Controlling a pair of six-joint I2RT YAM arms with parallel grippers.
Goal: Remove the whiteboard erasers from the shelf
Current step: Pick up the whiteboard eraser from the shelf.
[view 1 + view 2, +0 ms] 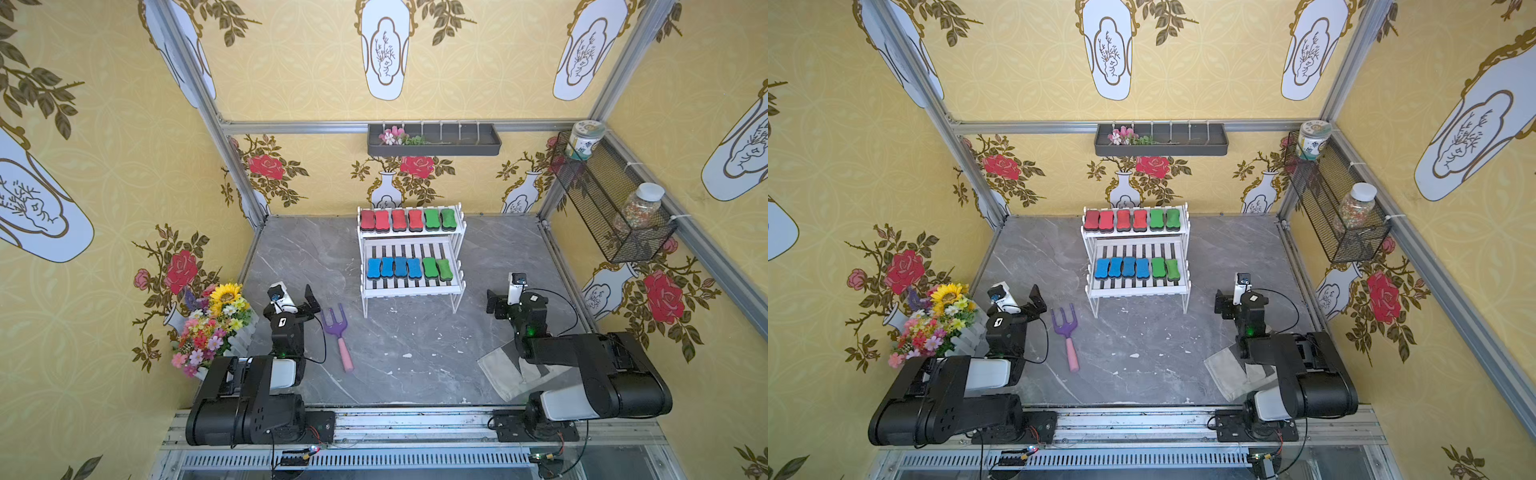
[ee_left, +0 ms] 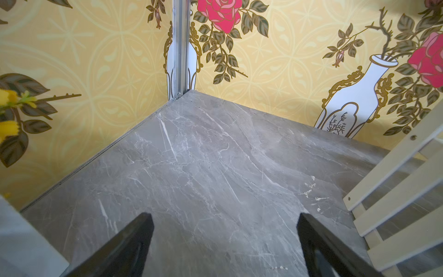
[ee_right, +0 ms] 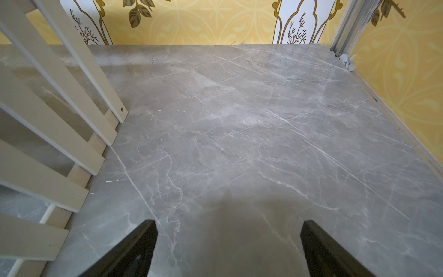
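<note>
Shelf [image 1: 411, 289]: white two-tier slatted rack, standing mid-table toward the far edge.
Upper tier: four red erasers [image 1: 390, 220] and two green erasers [image 1: 439, 219], side by side in one row.
Lower tier: four blue erasers [image 1: 394, 267] and a second green pair [image 1: 436, 268], in a row near the front rail.
Left hand [image 2: 224, 215]: fingers spread wide, empty, above bare table [image 1: 407, 340] toward its left edge, apart from the shelf.
Right hand [image 3: 229, 223]: fingers spread wide, empty, toward the right edge, likewise apart from the shelf.
Purple garden fork [image 1: 336, 332]: lying on the table between the left hand and the shelf; not part of the task.
Done: nothing; no eraser lies on the table.
Left: all twelve whiteboard erasers sit on the shelf, so by this judgement the task stands at its start.
</note>
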